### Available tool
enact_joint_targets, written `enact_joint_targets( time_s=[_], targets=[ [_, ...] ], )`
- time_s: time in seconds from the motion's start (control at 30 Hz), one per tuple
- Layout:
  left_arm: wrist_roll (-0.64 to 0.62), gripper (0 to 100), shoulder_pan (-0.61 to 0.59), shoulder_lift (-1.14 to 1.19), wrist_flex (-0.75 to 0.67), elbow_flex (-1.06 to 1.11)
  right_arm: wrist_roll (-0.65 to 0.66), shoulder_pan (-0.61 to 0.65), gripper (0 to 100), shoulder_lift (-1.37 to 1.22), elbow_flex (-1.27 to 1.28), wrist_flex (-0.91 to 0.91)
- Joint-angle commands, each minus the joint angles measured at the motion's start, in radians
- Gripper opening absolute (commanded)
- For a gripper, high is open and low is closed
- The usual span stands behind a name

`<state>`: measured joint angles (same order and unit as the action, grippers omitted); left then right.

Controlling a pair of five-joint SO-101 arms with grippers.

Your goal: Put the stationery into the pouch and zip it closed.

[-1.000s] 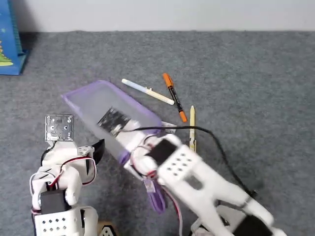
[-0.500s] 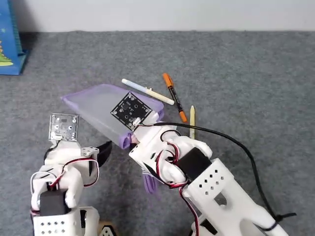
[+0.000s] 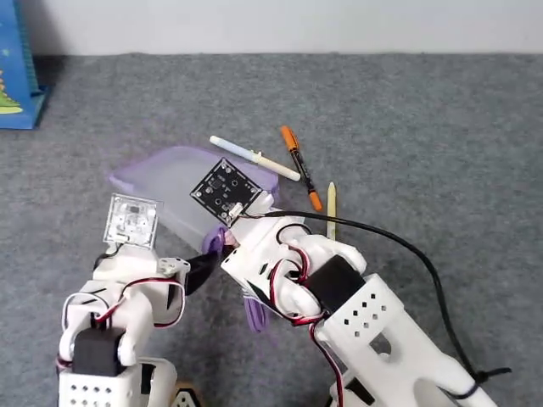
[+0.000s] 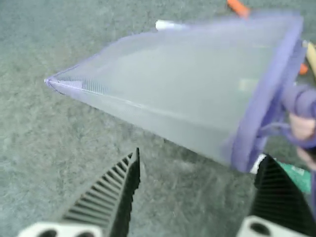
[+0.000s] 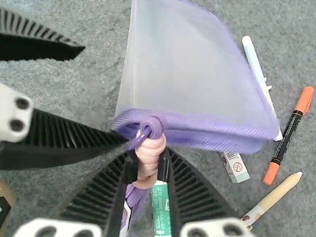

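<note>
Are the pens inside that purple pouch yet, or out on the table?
Out. The orange marker, white pen and cream pen lie on the grey carpet beside the pouch, not in it.

The arms (image 3: 365, 326) are white, with ribbed black jaws and red wiring (image 3: 273, 295)

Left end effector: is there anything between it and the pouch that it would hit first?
Nothing visible. The open left end effector faces the pouch, and only bare carpet shows between them.
</note>
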<state>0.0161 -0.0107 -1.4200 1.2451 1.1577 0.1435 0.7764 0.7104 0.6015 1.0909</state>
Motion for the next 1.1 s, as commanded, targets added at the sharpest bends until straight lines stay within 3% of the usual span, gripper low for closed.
enact_joint_targets(
  time_s=[0.0, 0.33, 0.53, 1.07],
  targets=[
    [-0.026, 36, 0.008, -0.011, 0.014, -0.081, 0.006, -0.008, 0.9, 0.030, -0.028, -0.024],
    [-0.028, 36, -0.002, -0.011, -0.132, 0.056, 0.005, -0.007, 0.9, 0.039, -0.029, -0.004],
    [-0.023, 35, -0.002, -0.011, -0.143, 0.084, 0.005, -0.007, 0.9, 0.039, -0.029, -0.002],
    [0.035, 11, -0.002, -0.011, -0.244, 0.162, 0.005, -0.007, 0.9, 0.140, -0.017, 0.062]
  ],
)
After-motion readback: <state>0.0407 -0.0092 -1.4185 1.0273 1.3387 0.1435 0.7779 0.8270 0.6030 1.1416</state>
